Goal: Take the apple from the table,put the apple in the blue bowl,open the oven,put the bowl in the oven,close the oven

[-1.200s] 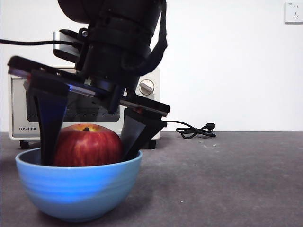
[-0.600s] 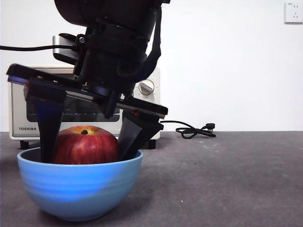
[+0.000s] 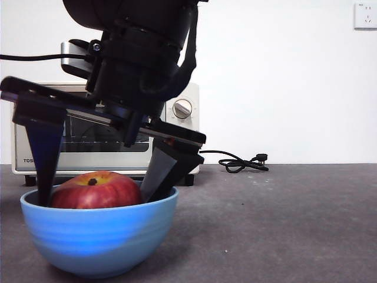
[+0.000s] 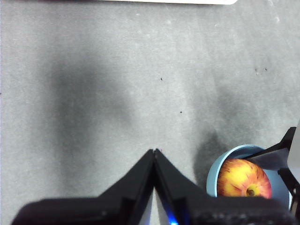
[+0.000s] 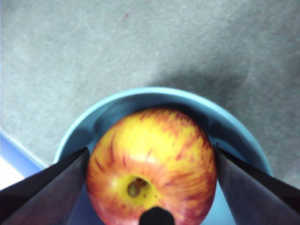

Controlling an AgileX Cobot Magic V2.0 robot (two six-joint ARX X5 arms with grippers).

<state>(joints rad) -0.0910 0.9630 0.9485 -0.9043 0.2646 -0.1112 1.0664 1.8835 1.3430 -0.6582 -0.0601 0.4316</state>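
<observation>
oven (image 3: 106,127): mostly hidden by arm | apple (image 3: 94,190): lower half behind bowl (image 3: 99,236) rim

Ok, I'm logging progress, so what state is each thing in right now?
apple: resting in the bowl, stem tilted.
blue bowl: upright on the table, holding the apple.
oven: door closed.
right gripper: open, jaws either side of the apple.
left gripper: shut, empty, above bare table.

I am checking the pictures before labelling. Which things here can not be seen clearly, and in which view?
- Oven, front view: the right gripper and its arm cover most of the door; the handle is hidden.
- Apple, front view: the blue bowl hides its lower part.
- Blue bowl, right wrist view: cut off by the picture's edge.
- Blue bowl, left wrist view: partly cut off at the corner.
</observation>
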